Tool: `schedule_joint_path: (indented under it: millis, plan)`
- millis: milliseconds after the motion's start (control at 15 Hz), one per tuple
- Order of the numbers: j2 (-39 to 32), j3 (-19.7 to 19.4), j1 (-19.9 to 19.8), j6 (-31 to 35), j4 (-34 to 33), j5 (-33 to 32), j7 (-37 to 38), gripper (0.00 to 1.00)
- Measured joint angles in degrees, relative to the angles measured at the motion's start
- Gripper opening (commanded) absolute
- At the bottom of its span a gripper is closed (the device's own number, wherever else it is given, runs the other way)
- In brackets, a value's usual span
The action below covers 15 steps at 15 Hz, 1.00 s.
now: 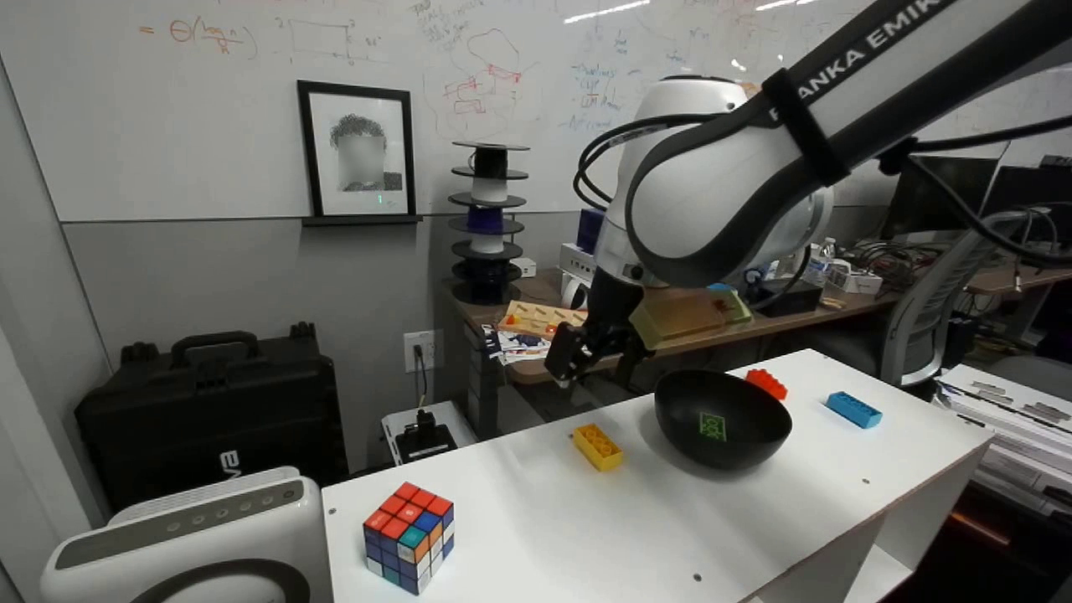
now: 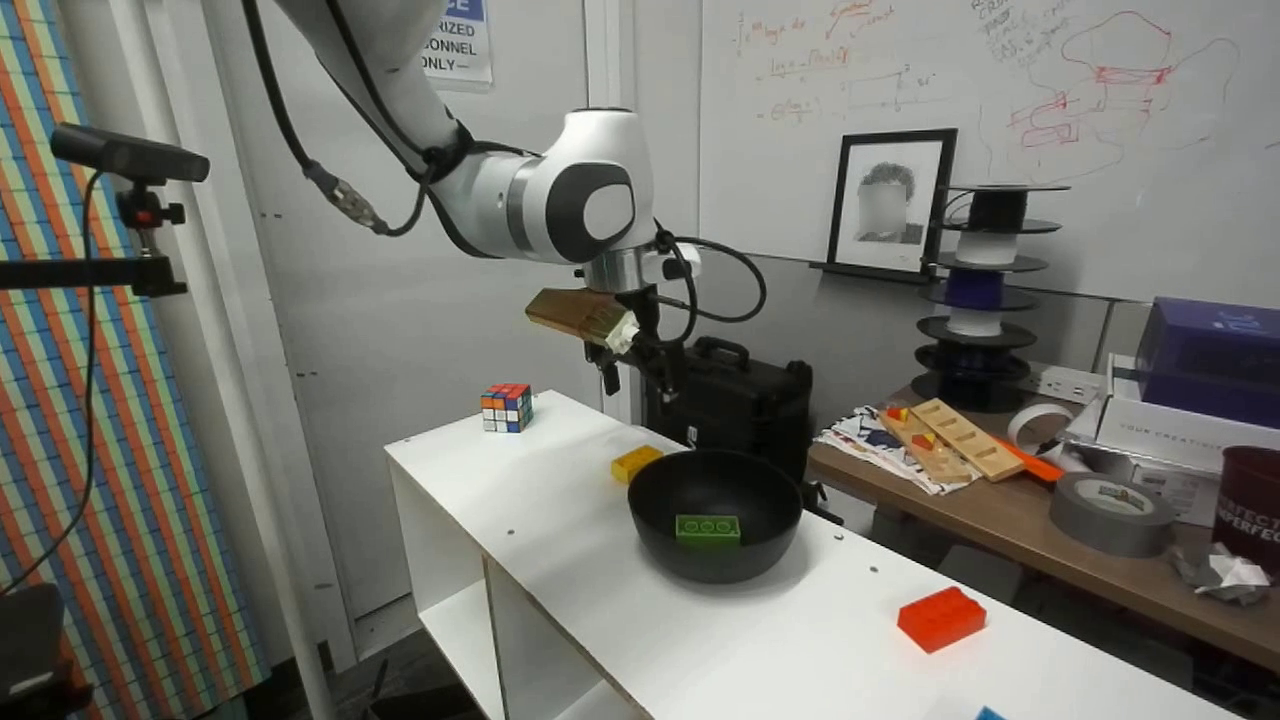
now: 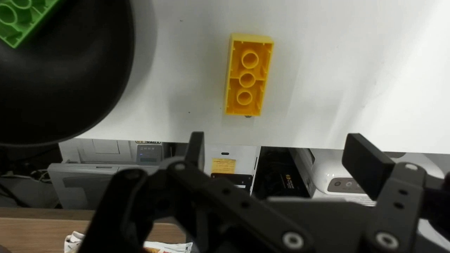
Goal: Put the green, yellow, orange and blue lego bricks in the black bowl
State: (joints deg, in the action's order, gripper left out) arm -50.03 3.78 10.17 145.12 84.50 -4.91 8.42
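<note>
Green brick [image 2: 708, 530]: inside the black bowl [image 2: 715, 566], hollow side up.
Yellow brick [image 3: 248, 75]: flat on the white table [image 3: 316, 70], near the bowl but apart from it, hollow side up.
Red brick [image 2: 942, 620]: on the table, across the bowl from the yellow one.
Blue brick [image 1: 853, 409]: on the table, farther from the bowl than the red one.
Gripper [image 3: 277, 151]: raised above table level, its jaws spread wide.
Puzzle cube [image 1: 409, 536]: on the table near one end, well apart from the bowl.
</note>
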Motion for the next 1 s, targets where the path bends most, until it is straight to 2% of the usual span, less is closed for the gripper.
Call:
schedule_joint_path:
  millis: [467, 1000]
  plan:
    - [-4.90, -0.03, -0.20, -0.34, -3.35, 4.10, 0.10, 1.00]
    - [-8.30, -0.17, -0.77, -3.09, -5.56, 4.52, 0.44, 1.00]
